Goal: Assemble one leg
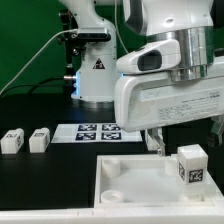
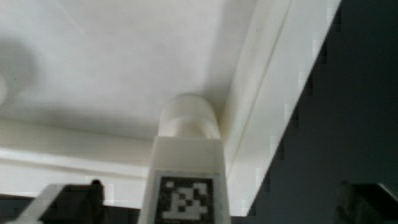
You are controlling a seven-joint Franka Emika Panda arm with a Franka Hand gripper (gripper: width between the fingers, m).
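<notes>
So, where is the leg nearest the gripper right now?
At the exterior view's right, the leg stands upright in a corner of the white panel, just below the gripper.

Three legs are counted in the exterior view: a first leg (image 1: 12, 140), a second leg (image 1: 39, 139) and a third leg (image 1: 191, 165). One panel (image 1: 140, 172) and one marker board (image 1: 100, 131) are counted there. In the wrist view, one leg (image 2: 185, 180) and one panel (image 2: 125, 70) are seen.
</notes>
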